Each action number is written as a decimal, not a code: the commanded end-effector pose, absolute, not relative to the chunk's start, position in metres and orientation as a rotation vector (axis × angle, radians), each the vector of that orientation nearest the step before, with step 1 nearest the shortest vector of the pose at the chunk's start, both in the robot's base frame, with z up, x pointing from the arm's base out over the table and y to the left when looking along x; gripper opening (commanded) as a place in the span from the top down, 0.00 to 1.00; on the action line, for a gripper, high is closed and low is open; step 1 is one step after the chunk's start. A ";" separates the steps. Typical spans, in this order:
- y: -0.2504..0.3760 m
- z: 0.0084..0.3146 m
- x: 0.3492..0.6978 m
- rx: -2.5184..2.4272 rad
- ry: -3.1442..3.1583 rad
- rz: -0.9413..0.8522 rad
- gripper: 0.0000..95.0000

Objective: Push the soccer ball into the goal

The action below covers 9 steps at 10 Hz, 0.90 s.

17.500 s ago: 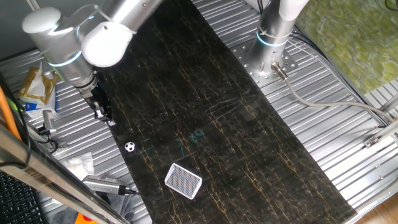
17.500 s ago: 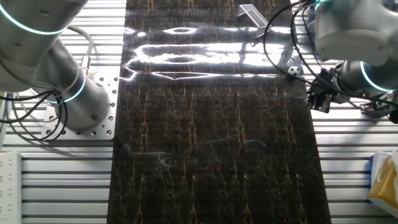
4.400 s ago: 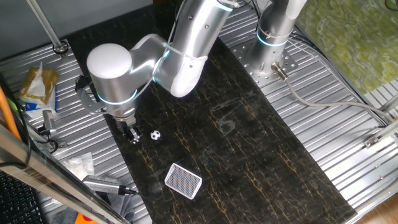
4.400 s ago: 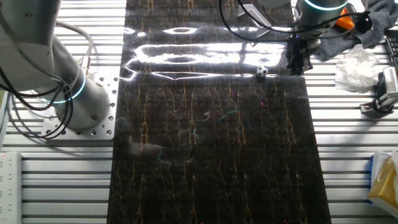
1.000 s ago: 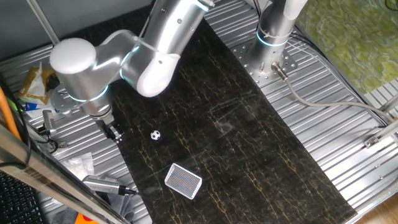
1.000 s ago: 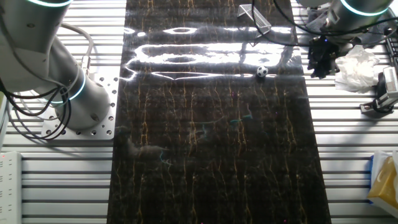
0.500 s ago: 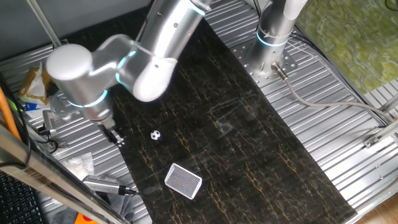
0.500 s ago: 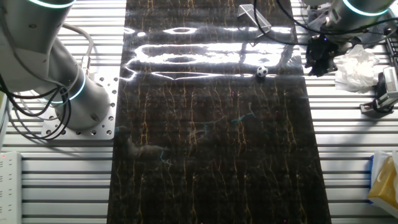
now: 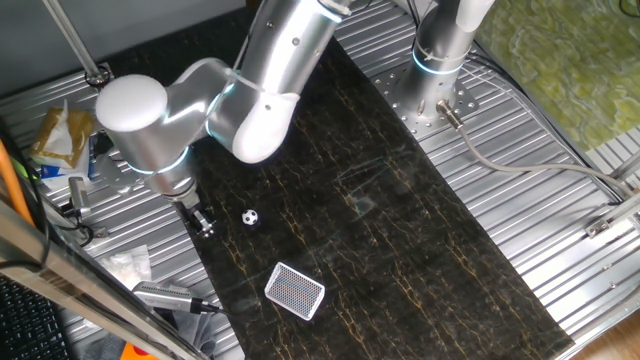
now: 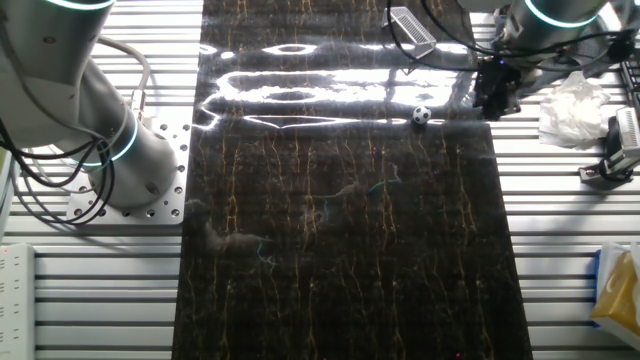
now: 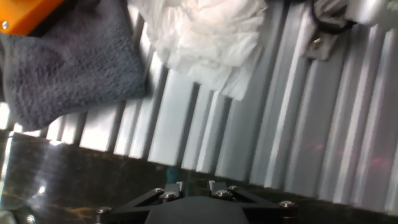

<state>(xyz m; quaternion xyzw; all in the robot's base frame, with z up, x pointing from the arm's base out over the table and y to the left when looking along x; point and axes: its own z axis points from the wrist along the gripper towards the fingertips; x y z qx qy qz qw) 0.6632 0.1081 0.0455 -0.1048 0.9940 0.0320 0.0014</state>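
1. The soccer ball [image 9: 250,216] is seen resting on the dark marbled mat [image 9: 380,220] on the table [image 9: 560,230], well apart from the goal [image 9: 295,291], which lies flat on the same mat.
2. The claw [image 9: 204,224] is positioned at the mat's edge, just beside the ball without touching it.
3. In the hand view, the fingertips [image 11: 176,187] are held narrowly apart, with nothing between them.
4. A grey cloth [image 11: 68,62] and crumpled white tissue [image 11: 205,37] are seen on the ribbed metal beyond.
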 end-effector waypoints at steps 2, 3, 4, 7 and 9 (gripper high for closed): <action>0.114 0.042 0.640 -0.277 3.124 0.100 0.80; 0.116 0.041 0.633 -0.264 3.123 0.101 0.80; 0.117 0.040 0.629 -0.256 3.116 0.109 0.80; 0.114 0.041 0.621 -0.219 3.113 0.179 0.80; 0.111 0.042 0.612 -0.200 3.107 0.193 0.80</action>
